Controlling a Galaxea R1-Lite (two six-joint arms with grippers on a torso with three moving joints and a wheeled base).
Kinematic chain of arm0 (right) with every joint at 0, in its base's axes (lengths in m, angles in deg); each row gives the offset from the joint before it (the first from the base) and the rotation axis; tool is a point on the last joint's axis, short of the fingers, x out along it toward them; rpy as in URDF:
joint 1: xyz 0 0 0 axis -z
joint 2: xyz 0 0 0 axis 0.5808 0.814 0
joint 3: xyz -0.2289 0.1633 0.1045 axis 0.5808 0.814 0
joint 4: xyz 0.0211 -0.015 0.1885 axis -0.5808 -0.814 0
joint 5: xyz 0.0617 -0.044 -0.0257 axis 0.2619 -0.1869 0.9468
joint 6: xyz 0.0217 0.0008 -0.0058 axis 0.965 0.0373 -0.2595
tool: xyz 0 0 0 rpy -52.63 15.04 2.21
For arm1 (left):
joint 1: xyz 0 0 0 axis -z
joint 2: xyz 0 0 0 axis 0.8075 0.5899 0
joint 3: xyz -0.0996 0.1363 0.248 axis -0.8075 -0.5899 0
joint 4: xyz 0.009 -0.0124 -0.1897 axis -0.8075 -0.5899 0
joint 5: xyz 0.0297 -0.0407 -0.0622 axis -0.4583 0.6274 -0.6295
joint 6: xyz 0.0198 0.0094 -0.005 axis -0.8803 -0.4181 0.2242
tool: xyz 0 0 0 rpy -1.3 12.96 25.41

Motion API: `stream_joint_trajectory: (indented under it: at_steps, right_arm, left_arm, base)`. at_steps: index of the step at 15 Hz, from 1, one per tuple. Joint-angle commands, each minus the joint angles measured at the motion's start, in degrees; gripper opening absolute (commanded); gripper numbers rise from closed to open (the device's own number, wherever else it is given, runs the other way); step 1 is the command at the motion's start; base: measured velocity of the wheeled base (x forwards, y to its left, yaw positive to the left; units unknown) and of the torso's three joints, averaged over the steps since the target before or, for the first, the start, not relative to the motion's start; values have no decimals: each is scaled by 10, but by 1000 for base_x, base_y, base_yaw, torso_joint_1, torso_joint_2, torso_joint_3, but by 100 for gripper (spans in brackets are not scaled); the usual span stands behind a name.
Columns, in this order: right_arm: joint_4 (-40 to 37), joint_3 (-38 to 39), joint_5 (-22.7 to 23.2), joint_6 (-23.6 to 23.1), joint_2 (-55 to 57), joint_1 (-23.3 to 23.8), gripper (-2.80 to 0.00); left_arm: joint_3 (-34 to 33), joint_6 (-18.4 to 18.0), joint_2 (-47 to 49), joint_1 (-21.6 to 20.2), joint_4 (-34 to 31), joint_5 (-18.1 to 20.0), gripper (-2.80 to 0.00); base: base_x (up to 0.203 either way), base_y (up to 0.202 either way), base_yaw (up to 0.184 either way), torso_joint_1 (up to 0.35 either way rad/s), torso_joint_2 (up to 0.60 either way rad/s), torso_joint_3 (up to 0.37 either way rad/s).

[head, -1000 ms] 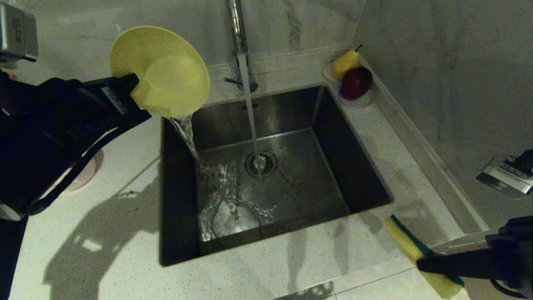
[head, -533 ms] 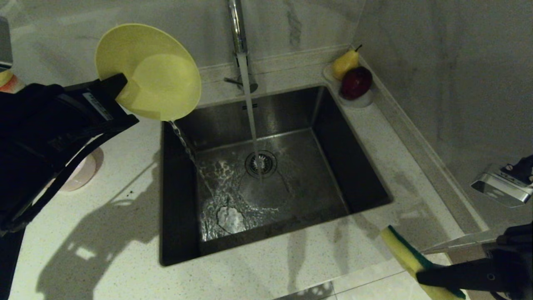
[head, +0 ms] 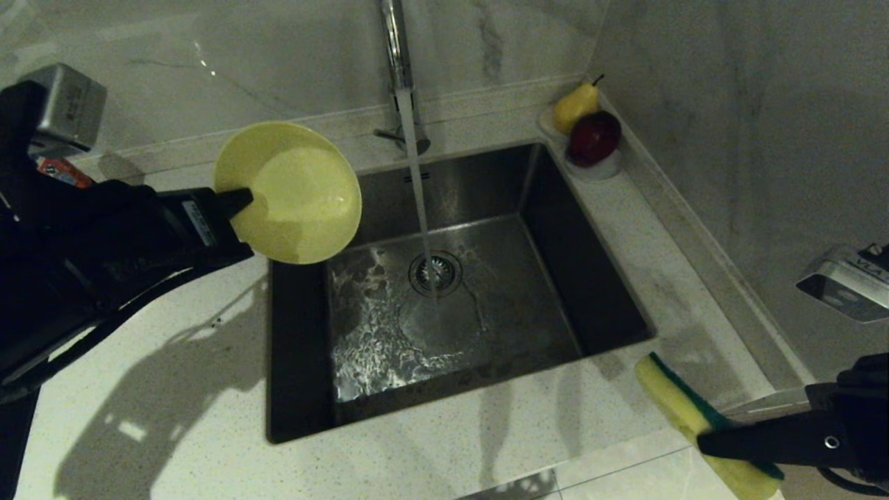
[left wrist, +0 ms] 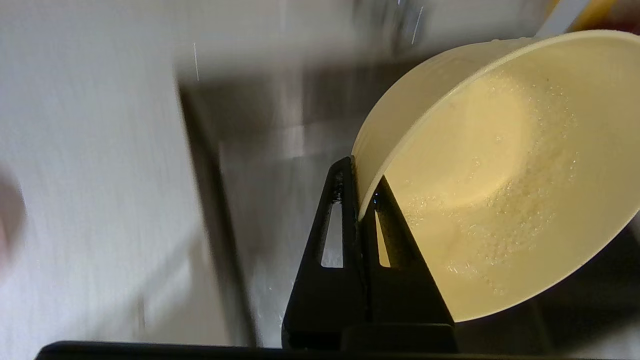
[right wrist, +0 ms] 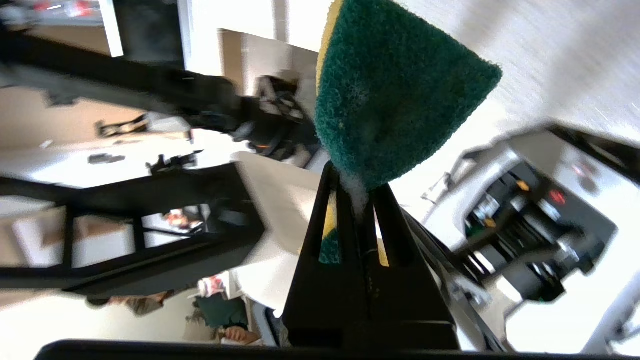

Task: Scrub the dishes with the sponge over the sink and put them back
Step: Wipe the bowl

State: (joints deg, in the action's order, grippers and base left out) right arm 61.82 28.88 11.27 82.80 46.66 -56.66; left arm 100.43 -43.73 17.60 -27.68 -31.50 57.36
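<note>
My left gripper (head: 239, 201) (left wrist: 361, 192) is shut on the rim of the yellow bowl (head: 292, 194) (left wrist: 505, 170), holding it tilted above the sink's (head: 597, 278) back left corner; the inside of the bowl is wet. Water runs from the chrome tap (head: 394, 48) down to the round drain (head: 435, 272). At the front right, above the counter, my right gripper (head: 701, 441) (right wrist: 359, 192) is shut on the sponge (head: 684, 410) (right wrist: 395, 95), its yellow foam and dark green face both showing. The pink and blue bowls are out of view.
A small clear dish (head: 597, 169) with a yellow pear and a dark red apple stands at the sink's back right corner. White speckled counter (head: 173, 389) surrounds the sink, with a marble wall behind. A red-labelled object (head: 62, 171) peeks out behind my left arm.
My left gripper rolled the yellow bowl from its steep pouring tilt and lowered it toward the sink; the stream of water from it has stopped. My right gripper with the sponge barely moved.
</note>
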Motion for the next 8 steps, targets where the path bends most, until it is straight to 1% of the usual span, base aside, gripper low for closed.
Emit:
stream_joint_trajectory:
  at_steps: [1,2,3,4,6,7,8]
  right_arm:
    - [-2,-31,18,2,10,-16,-280]
    - [-3,-42,19,3,16,-33,-280]
    - [-4,-50,18,3,23,-50,-280]
    - [-5,-59,17,4,34,-75,-280]
    - [-5,-85,3,4,71,-112,-280]
    - [-5,-103,-10,4,93,-129,-280]
    - [-5,-121,-20,4,119,-143,-280]
  left_arm:
    - [61,56,-3,0,-283,9,-280]
    - [78,84,-3,1,-361,31,-280]
    - [84,109,0,4,-392,61,-280]
    - [80,117,6,16,-393,67,-280]
    - [79,124,25,36,-391,66,-280]
    - [78,127,37,41,-382,62,-280]
    - [75,138,46,44,-357,46,-280]
  base:
    - [0,0,0,0,0,0]
    - [0,0,0,0,0,0]
    - [0,0,0,0,0,0]
    - [0,0,0,0,0,0]
    - [0,0,0,0,0,0]
    - [0,0,0,0,0,0]
    - [0,0,0,0,0,0]
